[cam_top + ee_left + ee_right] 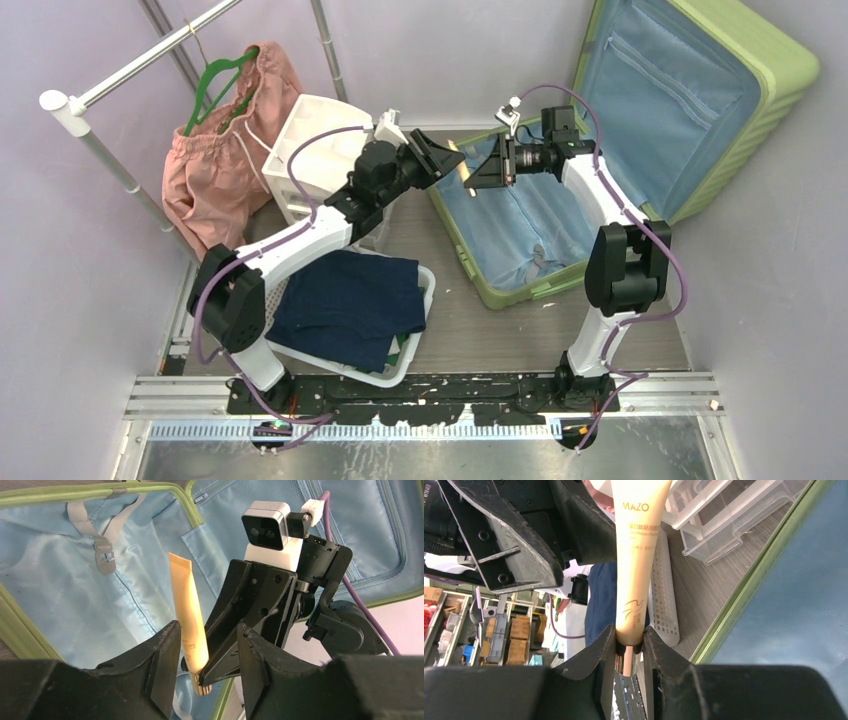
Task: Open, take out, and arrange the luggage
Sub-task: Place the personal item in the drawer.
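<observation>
The right tool (629, 636) pinched a cream tube (636, 555) by its cap end, presenting it to the left tool (209, 632), jaws parted around it, seemingly for handover; the open luggage (772, 60) lay beneath both.

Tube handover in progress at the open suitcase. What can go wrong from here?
1. The right claw pinches the tube only at its narrow end, so a nudge could pivot it or make it slip.
2. The left claw is open around the tube, very near the right claw's fingers. Closing there may clip them.
3. An early release would likely drop the tube onto the luggage edge.
</observation>
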Controlling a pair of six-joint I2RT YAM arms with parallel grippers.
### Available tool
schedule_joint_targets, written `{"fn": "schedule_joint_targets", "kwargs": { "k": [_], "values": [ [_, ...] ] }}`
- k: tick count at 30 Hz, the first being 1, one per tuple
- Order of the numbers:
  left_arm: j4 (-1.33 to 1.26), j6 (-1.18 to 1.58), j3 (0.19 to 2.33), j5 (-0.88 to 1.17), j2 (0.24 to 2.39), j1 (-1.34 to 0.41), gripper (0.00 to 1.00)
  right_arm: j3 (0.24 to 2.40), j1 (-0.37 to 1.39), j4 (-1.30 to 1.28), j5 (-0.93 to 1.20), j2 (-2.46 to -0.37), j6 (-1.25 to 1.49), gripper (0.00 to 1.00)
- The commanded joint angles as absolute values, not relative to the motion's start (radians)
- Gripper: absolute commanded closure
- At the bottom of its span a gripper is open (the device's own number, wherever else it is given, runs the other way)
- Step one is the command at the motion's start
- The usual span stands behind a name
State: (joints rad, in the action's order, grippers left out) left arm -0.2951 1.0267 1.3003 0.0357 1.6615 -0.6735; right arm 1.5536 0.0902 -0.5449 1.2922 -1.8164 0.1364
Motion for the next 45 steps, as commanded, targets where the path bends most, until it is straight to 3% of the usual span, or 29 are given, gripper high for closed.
{"fn": "schedule_joint_targets", "kwargs": {
  "k": [1,9,15,18,19,21,24,27,35,45],
  "values": [
    [-0.308,1.048,1.376,0.013,1.689,-0.685,0.56,1.57,0.108,-0.518,1.322,-1.77,0.14,0.91],
    [-0.22,1.043,1.423,0.019,1.731,-0.69,0.67,1.603,0.116,-0.6,1.3,-1.773,0.064,0.91],
    [-0.187,1.028,1.45,0.044,1.751,-0.69,0.69,1.61,0.127,-0.65,1.28,-1.772,0.011,0.91],
    [-0.166,1.015,1.468,0.062,1.762,-0.69,0.88,1.616,0.133,-0.669,1.269,-1.773,0.006,0.89],
    [-0.156,1.002,1.472,0.065,1.763,-0.691,0.94,1.617,0.134,-0.674,1.264,-1.772,-0.007,0.86],
    [-0.133,0.965,1.476,0.063,1.756,-0.691,1.0,1.623,0.136,-0.701,1.241,-1.771,-0.041,0.69],
    [-0.044,0.853,1.48,0.013,1.724,-0.689,1.0,1.641,0.136,-0.786,1.168,-1.765,-0.12,0.4],
    [0.102,0.692,1.483,-0.083,1.683,-0.686,1.0,1.658,0.134,-0.858,1.048,-1.761,-0.206,0.24],
    [0.598,0.329,1.663,-0.269,1.723,-0.644,1.0,1.65,0.124,-0.875,0.962,-1.759,-0.245,0.22],
    [0.737,0.163,1.807,-0.327,1.878,-0.577,1.0,1.617,0.123,-0.846,0.959,-1.748,-0.227,0.22]
  ]
}}
